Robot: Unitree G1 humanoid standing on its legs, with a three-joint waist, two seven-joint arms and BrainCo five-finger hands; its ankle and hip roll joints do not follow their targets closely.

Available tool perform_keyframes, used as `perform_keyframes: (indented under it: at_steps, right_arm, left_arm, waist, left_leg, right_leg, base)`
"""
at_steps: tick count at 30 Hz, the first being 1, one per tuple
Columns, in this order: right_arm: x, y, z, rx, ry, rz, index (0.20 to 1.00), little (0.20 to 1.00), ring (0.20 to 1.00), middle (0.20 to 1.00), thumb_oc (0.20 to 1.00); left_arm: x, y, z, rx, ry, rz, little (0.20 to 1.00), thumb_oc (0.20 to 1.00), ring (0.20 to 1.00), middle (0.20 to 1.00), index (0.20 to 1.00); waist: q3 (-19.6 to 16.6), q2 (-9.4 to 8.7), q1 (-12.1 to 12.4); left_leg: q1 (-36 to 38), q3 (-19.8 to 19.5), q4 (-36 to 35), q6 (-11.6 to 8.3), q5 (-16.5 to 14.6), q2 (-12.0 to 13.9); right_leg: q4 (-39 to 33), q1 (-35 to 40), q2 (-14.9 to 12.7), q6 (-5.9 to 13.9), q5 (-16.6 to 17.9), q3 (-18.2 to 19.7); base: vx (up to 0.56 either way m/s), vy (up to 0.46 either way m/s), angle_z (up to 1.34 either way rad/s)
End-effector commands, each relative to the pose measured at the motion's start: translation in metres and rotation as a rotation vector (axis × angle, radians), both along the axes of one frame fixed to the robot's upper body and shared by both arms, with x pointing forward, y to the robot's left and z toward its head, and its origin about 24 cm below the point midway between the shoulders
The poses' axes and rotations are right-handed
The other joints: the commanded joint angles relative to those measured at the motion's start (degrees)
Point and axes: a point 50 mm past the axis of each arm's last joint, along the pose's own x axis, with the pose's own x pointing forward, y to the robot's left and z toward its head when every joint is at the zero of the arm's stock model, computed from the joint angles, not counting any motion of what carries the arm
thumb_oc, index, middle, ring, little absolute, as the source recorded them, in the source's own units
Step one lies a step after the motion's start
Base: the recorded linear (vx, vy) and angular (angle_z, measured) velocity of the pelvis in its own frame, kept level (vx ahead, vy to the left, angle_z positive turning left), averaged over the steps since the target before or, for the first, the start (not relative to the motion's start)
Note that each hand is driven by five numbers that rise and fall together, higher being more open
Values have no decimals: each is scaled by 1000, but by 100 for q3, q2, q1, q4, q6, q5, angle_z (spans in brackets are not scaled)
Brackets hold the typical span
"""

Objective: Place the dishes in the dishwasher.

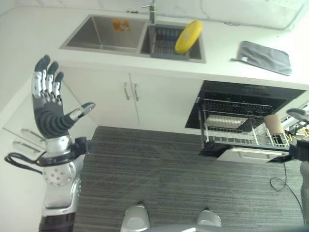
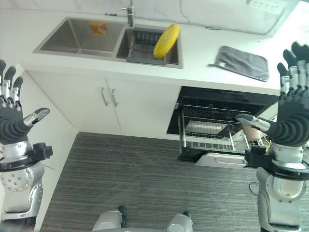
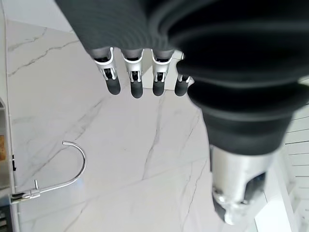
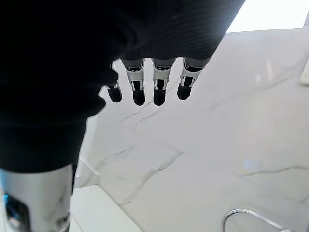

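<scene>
Right now you're holding both hands up in the air, empty: left hand is spread wide, fingers straight and thumb out, well apart from everything; right hand is likewise open and raised in front of the dishwasher. Yellow plate is leaning on edge in the dish rack in the right basin of the sink, far from either hand. Dishwasher is standing open with its wire rack pulled out; a tan cup is already sitting in it. Grey cloth is lying on the counter, not in the way. Risks, as I'm judging them: you're reaching for a tilted plate that could slide or tip when touched; pinching the rim loosely could drop it over the floor; swinging right could clip the faucet or cup.
</scene>
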Motion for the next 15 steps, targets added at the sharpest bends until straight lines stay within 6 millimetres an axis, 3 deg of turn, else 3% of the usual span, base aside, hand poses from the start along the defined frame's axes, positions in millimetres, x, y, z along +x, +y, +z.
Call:
perform_keyframes:
  at_steps: [1,3,6,11,13,14,15]
  right_arm:
    - [1,0,16,-122,-64,-22,1000,1000,1000,1000,1000]
    - [1,-5,19,-123,-77,-68,1000,1000,1000,1000,1000]
    - [-5,-17,16,-70,-98,-88,1000,1000,1000,1000,1000]
    - [-5,-11,7,-151,-78,-135,1000,1000,1000,1000,1000]
    - [1,-15,11,-181,-43,-157,1000,1000,1000,1000,1000]
    - [3,-19,14,-185,-27,-150,1000,1000,1000,1000,1000]
    - [3,-19,14,-185,-23,-151,1000,1000,1000,1000,1000]
  left_arm:
    - [-13,-7,19,113,-83,-6,1000,1000,1000,1000,1000]
    - [-7,-8,19,126,-45,-33,1000,1000,1000,1000,1000]
    - [-6,-11,13,72,-24,-90,1000,1000,1000,1000,1000]
    - [-1,-7,-6,-15,88,-48,1000,1000,1000,1000,1000]
    - [3,-6,-12,-92,130,-102,1000,1000,1000,1000,1000]
    - [3,-8,-15,-97,138,-118,1000,1000,1000,1000,1000]
    - [3,-8,-15,-100,144,-123,1000,1000,1000,1000,1000]
  waist:
    - [-20,337,84]
    - [-35,268,17]
    - [-65,210,-146]
    - [-220,265,-271]
    - [-260,254,-318]
    - [-187,165,-331]
    - [-175,166,-334]
  left_leg:
    - [779,-310,-1345,-429,310,297]
    - [734,-356,-1399,-361,340,187]
    - [735,-438,-1451,-292,331,36]
    - [860,-256,-1520,-318,327,23]
    - [788,-225,-1070,-424,215,93]
    - [526,-257,-167,-509,33,151]
    - [460,-274,-43,-524,8,170]
  right_leg:
    - [507,458,833,422,-2179,-475]
    - [305,420,1324,310,-2441,-382]
    - [-320,423,1803,224,-2566,-26]
    - [-889,655,1991,95,-2442,168]
    - [-883,784,2082,-92,-2549,268]
    - [-814,835,2022,-227,-2585,314]
    - [-807,838,2023,-241,-2590,308]
  base:
    - [107,177,-67]
    - [86,49,-19]
    - [72,-114,24]
    - [88,-227,7]
    - [135,-446,-34]
    - [96,-388,-15]
    - [82,-387,-10]
